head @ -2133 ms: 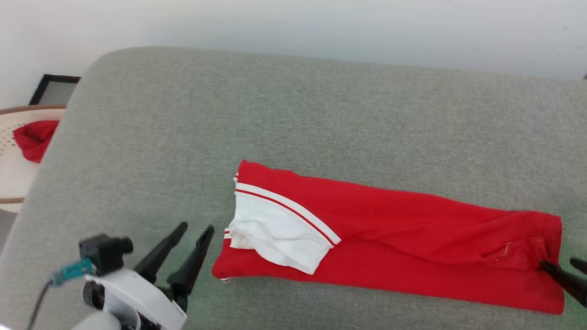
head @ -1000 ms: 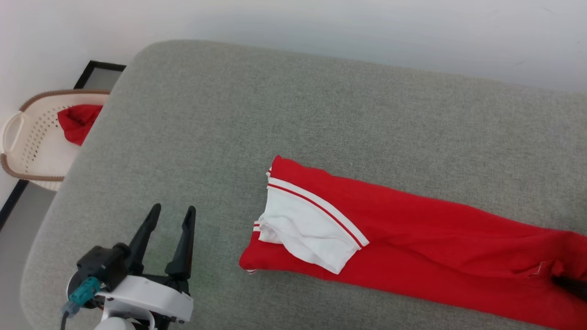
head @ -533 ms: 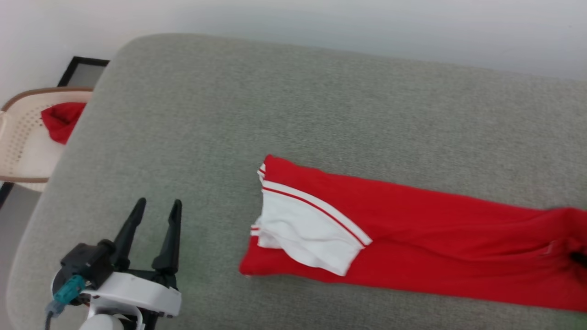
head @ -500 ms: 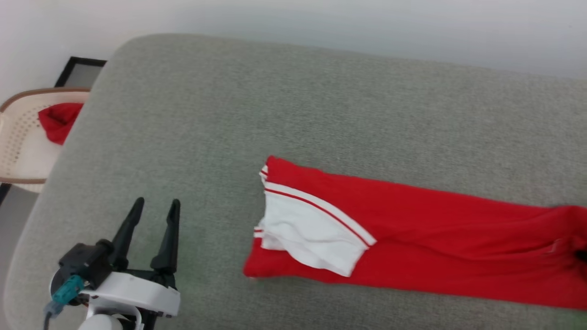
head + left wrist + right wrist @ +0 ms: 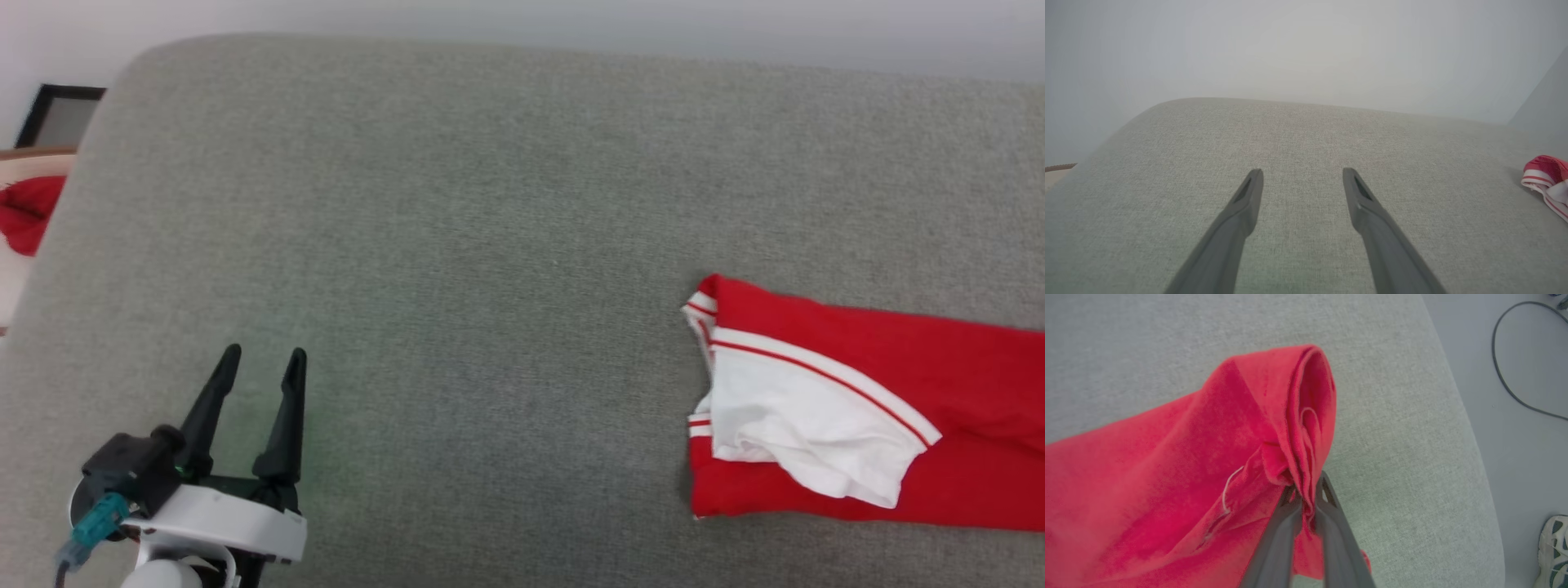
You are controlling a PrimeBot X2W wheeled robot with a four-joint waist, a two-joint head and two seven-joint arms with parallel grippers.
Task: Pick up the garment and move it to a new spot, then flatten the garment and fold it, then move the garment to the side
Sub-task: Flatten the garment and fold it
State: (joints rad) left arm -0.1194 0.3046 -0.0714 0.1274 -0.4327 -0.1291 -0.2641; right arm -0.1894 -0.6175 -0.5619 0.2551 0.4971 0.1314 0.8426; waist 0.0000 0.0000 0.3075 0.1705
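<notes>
Toward the near right edge of the cushion (image 5: 457, 204) lies the shirt (image 5: 865, 404), soft red knit folded into a long band that runs off the head view's right side. On top sits a white short sleeve, rumpled at its hem, w/ red-and-white striped trim along the seam and at the collar end.

R claw (image 5: 1306, 489) has its fingers nearly together, pinching a bunched fold of the shirt (image 5: 1188, 457) at the plain red end. The cloth there rolls up into a rounded ridge, close to the cushion's curved right edge. A thin white thread loop (image 5: 1227, 490) shows on the red just beside the pinch.

L claw (image 5: 265, 353) is spread wide over bare cushion near the near left corner, well apart from the shirt. Its fingers are long, dark and tapered; the wrist is white w/ a teal plug.

The cushion is grey-green, coarse woven, w/ rounded corners.

Past its left edge are a red cloth (image 5: 24, 216) in a pale basket (image 5: 10, 286) and a black frame (image 5: 57, 114). Past its right edge is smooth grey floor (image 5: 1527, 457) w/ a thin dark cable (image 5: 1498, 381) and a white-and-teal shoe (image 5: 1551, 547).
</notes>
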